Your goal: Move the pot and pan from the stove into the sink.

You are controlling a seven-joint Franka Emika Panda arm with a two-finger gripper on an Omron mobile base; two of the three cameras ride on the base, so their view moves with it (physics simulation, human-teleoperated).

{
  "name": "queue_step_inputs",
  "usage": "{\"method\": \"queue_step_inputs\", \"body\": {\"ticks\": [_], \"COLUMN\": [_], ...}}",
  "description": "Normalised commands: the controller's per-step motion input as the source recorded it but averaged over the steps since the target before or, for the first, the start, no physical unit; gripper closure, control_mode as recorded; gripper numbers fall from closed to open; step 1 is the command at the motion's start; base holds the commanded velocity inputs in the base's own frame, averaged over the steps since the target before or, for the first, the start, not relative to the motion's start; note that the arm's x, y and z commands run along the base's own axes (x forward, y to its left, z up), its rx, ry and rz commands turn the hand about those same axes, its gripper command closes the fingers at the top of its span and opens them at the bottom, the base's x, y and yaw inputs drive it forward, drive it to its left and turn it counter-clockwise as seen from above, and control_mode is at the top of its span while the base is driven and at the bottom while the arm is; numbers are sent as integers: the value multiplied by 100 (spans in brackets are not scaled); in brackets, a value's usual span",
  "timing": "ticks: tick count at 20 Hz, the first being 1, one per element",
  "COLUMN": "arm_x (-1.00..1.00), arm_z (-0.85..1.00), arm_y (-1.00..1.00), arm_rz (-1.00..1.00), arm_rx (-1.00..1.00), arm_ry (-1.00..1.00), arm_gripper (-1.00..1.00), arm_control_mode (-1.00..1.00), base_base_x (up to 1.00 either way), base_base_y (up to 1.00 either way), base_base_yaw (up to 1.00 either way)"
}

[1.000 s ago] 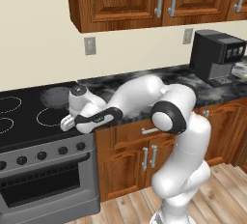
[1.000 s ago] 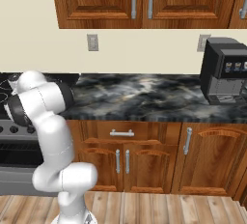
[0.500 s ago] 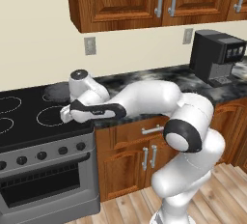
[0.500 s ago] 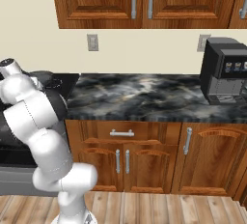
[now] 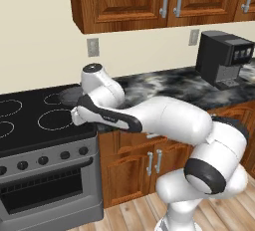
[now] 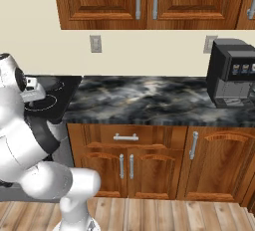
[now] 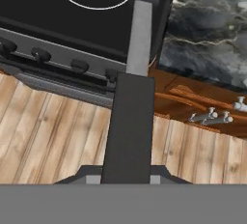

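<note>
With its narrow jaws clamped on the long handle, the gripper [image 7: 126, 177] holds the pan [image 5: 74, 95] raised above the stove's [image 5: 30, 120] right edge, apparently bound for the sink.

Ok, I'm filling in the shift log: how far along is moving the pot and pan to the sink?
Done: the pot is already off the stove. In hand: the pincer is shut on the long handle of the small shallow dark grey pan, whose bowl sits over the black glass stove. Left: carrying the pan to the sink.
</note>
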Motion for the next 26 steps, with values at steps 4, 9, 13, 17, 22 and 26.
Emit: {"method": "queue_step_inputs", "body": {"ticks": [4, 9, 13, 17, 22, 26], "arm_x": [-84, -86, -85, -72, -54, -47], "arm_z": [25, 19, 15, 13, 6, 2], "arm_y": [-54, -52, -44, -30, -13, -2], "arm_rz": [-3, 0, 0, 6, 9, 9], "arm_rx": [0, 0, 2, 6, 3, 2], "arm_ry": [0, 0, -12, -33, -42, -41], "arm_gripper": [100, 100, 100, 100, 100, 100], "arm_control_mode": [-100, -100, -100, -100, -100, -100], "base_base_x": [0, 0, 0, 0, 0, 0], "base_base_y": [0, 0, 0, 0, 0, 0], "base_base_yaw": [0, 0, 0, 0, 0, 0]}}
